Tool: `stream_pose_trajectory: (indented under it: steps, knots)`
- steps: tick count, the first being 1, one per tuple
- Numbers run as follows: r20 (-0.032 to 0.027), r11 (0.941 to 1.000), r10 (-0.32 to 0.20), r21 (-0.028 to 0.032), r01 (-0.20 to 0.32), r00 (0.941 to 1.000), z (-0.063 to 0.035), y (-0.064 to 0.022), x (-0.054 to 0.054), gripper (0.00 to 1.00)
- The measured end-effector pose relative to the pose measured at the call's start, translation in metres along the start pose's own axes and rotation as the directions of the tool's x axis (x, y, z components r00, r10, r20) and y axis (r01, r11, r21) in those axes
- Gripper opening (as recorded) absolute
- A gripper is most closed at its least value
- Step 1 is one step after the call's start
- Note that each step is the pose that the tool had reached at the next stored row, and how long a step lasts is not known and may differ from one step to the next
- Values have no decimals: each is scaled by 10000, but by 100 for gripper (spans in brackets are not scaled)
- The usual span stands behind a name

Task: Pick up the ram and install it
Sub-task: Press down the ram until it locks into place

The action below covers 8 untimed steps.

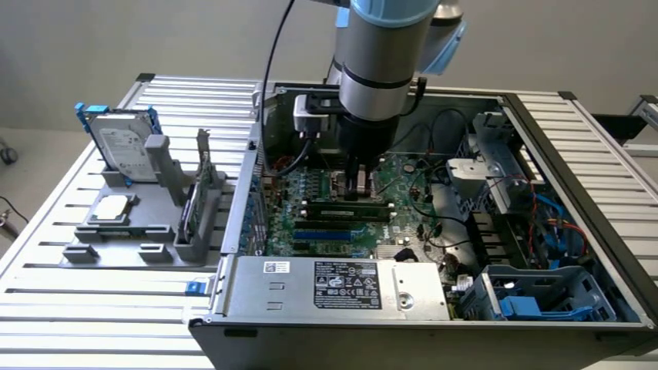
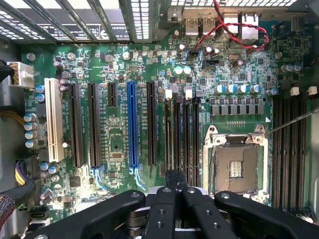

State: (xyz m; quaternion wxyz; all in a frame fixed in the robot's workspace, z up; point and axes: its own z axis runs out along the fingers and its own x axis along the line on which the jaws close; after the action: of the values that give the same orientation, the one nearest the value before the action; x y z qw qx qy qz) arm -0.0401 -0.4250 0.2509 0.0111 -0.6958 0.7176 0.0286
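Note:
The ram (image 1: 344,206) is a long dark green stick lying along the memory slots in the middle of the motherboard (image 1: 308,193), inside the open computer case. My gripper (image 1: 357,191) points straight down above its top edge. In the wrist view the two black fingers of the gripper (image 2: 175,181) are pressed close together over the black memory slots (image 2: 185,134), beside the empty processor socket (image 2: 235,167). The stick is edge-on there and hard to tell from the slots. The fingers look shut on nothing.
The case wall (image 1: 242,193) and power supply (image 1: 340,285) border the motherboard. Cables (image 1: 442,223) and drive bays (image 1: 545,297) fill the exterior view's right. Outside the case, a grey fixture (image 1: 123,247) holds a hard drive (image 1: 119,146), a silver processor (image 1: 113,206) and a bracketed green card (image 1: 203,181).

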Motion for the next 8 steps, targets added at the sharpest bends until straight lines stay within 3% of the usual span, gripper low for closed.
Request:
stream_pose_trajectory:
  steps: [8]
  knots:
    - [-26,10000,-10,-7,10,10000,99,21,-50,11]
